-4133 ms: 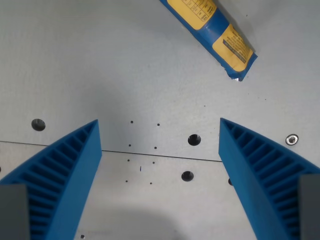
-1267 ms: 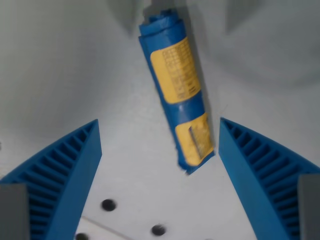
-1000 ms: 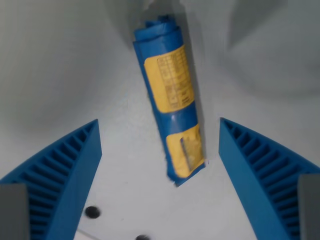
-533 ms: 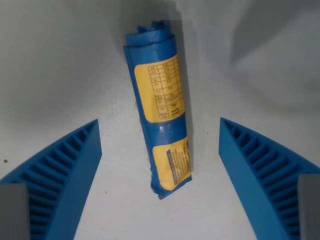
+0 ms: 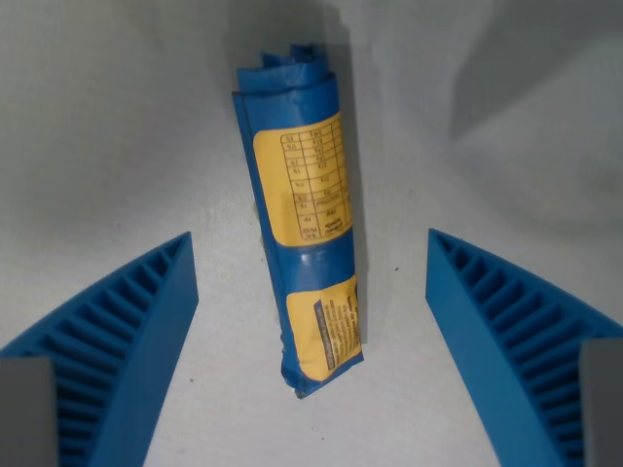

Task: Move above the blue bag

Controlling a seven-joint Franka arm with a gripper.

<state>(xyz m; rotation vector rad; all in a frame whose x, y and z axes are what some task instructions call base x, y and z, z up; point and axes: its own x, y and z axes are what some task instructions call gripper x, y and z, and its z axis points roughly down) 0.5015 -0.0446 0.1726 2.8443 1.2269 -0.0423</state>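
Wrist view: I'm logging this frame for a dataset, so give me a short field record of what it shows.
object: blue bag, rolled, two yellow labels
bag pose: lying on the grey table, long axis running up the image, slightly tilted
gripper: open, a finger on each side of the bag
contact: none visible; gaps between bag and both fingers
other items: none visible

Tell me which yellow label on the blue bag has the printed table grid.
The upper label, the larger one at mid-roll on the blue bag. The lower label, near the bag's bottom end, carries only dense text lines and sits tilted.
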